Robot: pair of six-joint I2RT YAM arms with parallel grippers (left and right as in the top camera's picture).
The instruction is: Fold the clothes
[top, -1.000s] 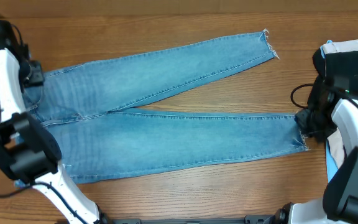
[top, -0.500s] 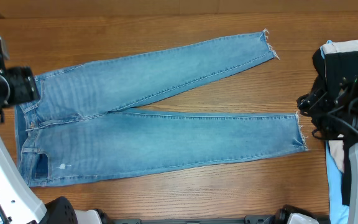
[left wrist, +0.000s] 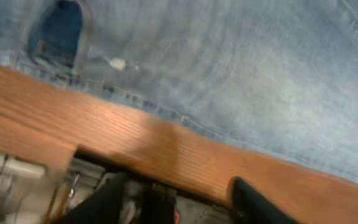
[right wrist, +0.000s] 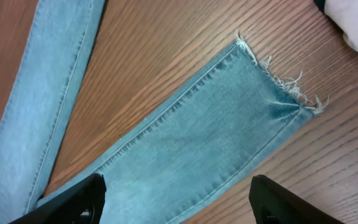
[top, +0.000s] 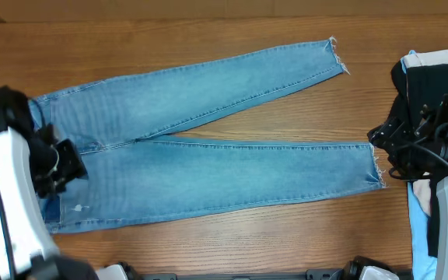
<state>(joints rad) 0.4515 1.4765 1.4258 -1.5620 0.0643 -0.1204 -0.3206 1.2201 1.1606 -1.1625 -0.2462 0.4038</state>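
At the left, your left pincer (top: 59, 167) hangs over the waist part of the jeans (top: 208, 167), on the near side. Its fingers stand apart and hold nothing. The jeans lie flat on the table (top: 208, 23), with the waist to the left and both legs stretched to the right; the far leg spreads away at an angle. At the right, your right pincer (right wrist: 178, 186) is wide open above the frayed hem (right wrist: 278, 87) of the near leg and does not grip it. A pile of other clothes (top: 434, 66) lies at the right edge.
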